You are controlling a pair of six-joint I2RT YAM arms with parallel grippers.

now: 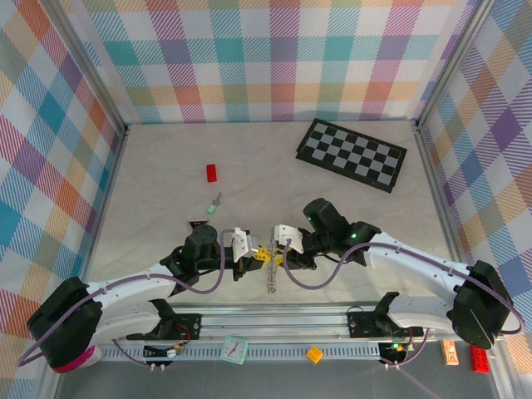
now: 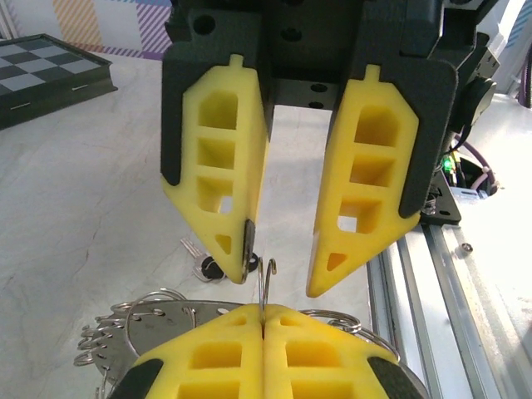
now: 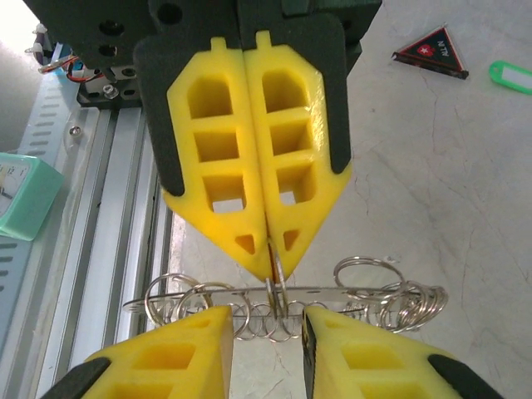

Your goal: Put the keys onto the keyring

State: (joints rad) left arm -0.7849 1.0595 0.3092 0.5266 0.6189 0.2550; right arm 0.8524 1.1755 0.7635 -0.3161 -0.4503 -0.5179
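My left gripper (image 2: pixel 263 322) is shut on a thin wire ring of the keyring (image 2: pixel 141 320), a silver strip strung with several rings. In the top view that keyring (image 1: pixel 270 278) hangs between both arms near the front rail. My right gripper (image 3: pixel 266 337) stands open, its yellow fingers (image 3: pixel 170 357) either side of the pinched ring without touching it. Facing it, the left gripper (image 3: pixel 271 264) reaches in nearly level from the left. A black-headed key (image 2: pixel 209 268) lies on the table below the right gripper (image 2: pixel 281 278). The light green key (image 1: pixel 214 204) lies apart to the left; its head (image 3: pixel 511 76) is at the near end.
A red brick (image 1: pixel 211 172) lies beyond the green key. The chequered board (image 1: pixel 352 154) sits at the back right. A black and red triangle (image 3: pixel 432 51) rests left of the grippers. A teal clock (image 3: pixel 25 195) stands by the aluminium rail (image 1: pixel 274 320).
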